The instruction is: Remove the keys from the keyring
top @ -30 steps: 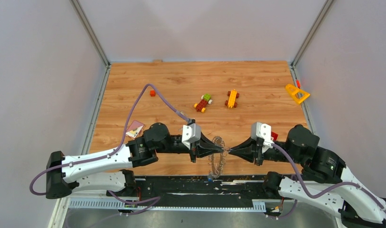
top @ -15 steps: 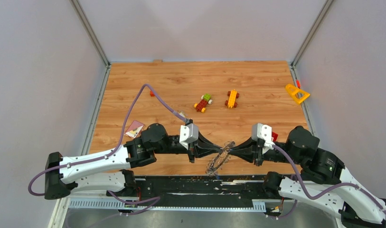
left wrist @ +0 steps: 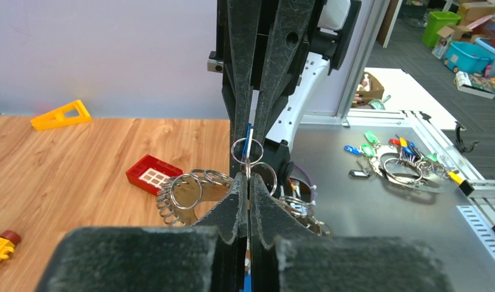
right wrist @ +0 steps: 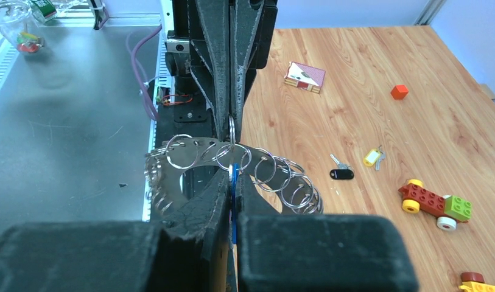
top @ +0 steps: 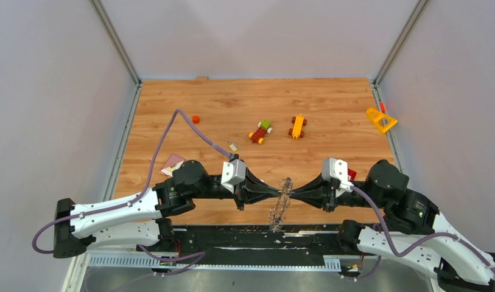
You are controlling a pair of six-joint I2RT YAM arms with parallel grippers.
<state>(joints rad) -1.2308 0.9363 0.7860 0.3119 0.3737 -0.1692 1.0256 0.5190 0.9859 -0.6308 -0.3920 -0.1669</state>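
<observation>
From above, the left gripper (top: 273, 194) and right gripper (top: 295, 196) met nose to nose over the near edge of the table (top: 220, 103), both pinched tight, and the keyring (top: 280, 207) hung edge-on between them, clear of the wood; a slip there would likely have dropped the whole bunch onto the black rail (top: 263, 243) below. Over to the left wrist view: its fingers were closed on a small loop (left wrist: 246, 152) of the keyring, with the blue key (left wrist: 248, 135) clamped in the opposite jaws, so a straight pull risked bending the loop or tearing it free rather than threading the key off. A red tray (left wrist: 149, 174) and a yellow triangle (left wrist: 61, 114) sat behind, well apart. On the right wrist view, the other loops fanned out either side of the blue key, ready to snag a fingertip. A black key (right wrist: 341, 174) and a yellow key (right wrist: 372, 157) lay loose near the toy car (right wrist: 436, 204), and nothing blocked the pull
</observation>
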